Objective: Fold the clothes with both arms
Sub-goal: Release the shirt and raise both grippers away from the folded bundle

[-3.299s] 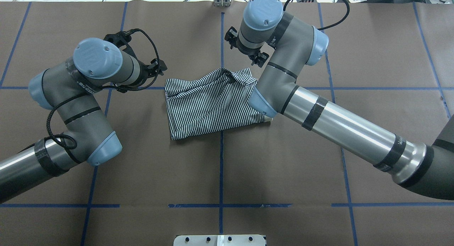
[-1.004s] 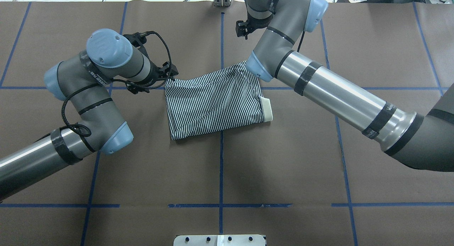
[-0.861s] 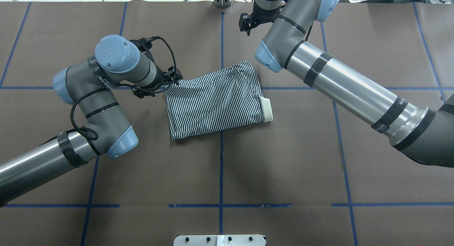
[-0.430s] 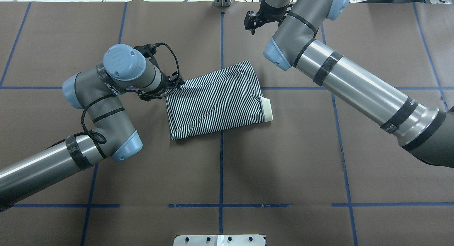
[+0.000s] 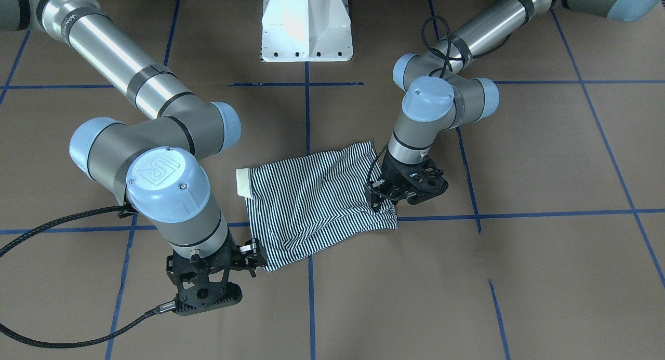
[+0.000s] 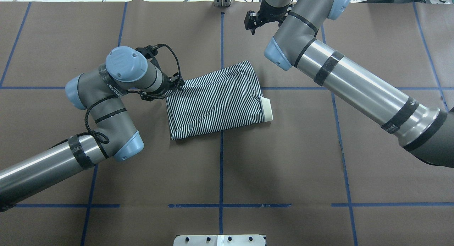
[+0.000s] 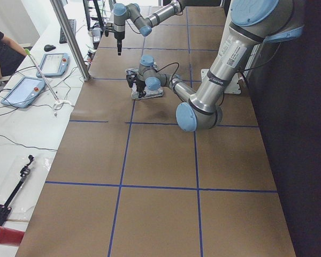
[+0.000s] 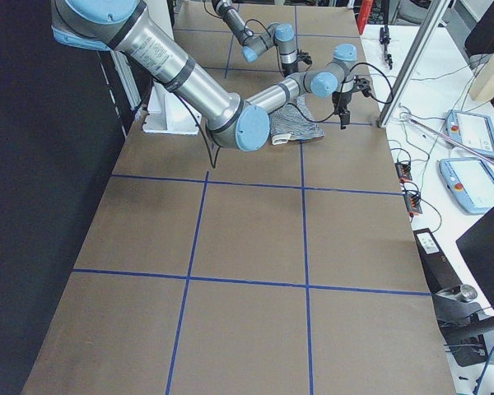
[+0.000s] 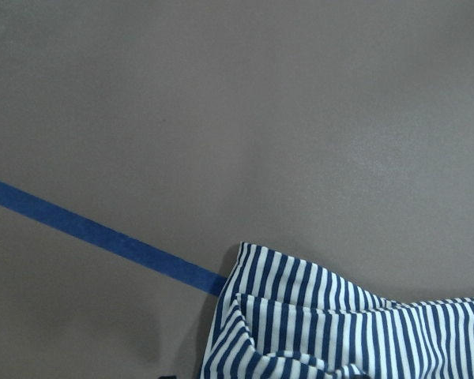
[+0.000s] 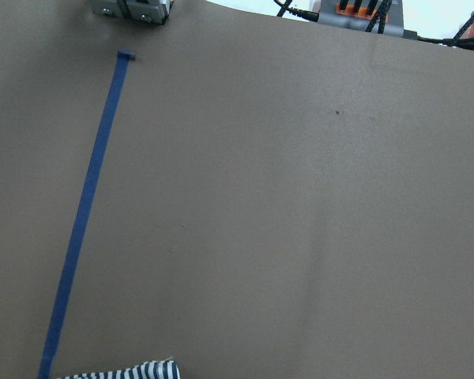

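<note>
The left gripper (image 5: 377,198) was seen closing on one corner of the striped polo shirt (image 5: 317,204). Its fingertips were largely buried in bunched cloth and were cut out of the left wrist view. From there the shirt was spread, folded, on the brown-papered table (image 5: 519,157), with the cream collar (image 5: 242,182) at the opposite side. The right gripper (image 5: 253,257) was raised off another corner with nothing grasped, and whether it was parted or closed could not be told.

Probably a robotics lab: a brown-papered table (image 6: 283,160) gridded with blue tape (image 6: 220,168), with teach pendants (image 7: 25,91) and an aluminium frame post (image 7: 70,40) on the white bench (image 7: 21,160) beside that table.
</note>
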Controlling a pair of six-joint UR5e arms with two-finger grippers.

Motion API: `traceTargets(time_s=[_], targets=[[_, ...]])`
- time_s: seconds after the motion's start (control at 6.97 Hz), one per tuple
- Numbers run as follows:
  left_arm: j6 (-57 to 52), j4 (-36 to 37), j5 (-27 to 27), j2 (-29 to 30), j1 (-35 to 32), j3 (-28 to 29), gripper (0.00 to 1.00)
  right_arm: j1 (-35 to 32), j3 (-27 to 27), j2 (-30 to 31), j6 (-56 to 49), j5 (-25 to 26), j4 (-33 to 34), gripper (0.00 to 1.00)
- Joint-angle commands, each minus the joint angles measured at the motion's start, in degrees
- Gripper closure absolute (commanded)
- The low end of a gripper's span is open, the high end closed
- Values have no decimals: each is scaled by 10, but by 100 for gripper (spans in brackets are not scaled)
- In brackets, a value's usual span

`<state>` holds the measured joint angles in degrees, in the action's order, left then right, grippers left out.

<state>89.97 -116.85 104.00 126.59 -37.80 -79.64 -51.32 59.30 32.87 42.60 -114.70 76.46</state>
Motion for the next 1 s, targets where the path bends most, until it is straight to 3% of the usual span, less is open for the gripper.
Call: traceTargets(time_s=[0.0, 0.14, 0.86], targets=[[-1, -8, -8, 1, 0, 6, 72, 0, 0, 1, 0, 0, 0, 0], [-2, -8, -12, 1, 0, 6, 100, 0, 0, 2, 0, 0, 0, 0], [-43, -5, -27, -4, -20, 5, 100, 0, 0, 8, 0, 0, -2, 0]])
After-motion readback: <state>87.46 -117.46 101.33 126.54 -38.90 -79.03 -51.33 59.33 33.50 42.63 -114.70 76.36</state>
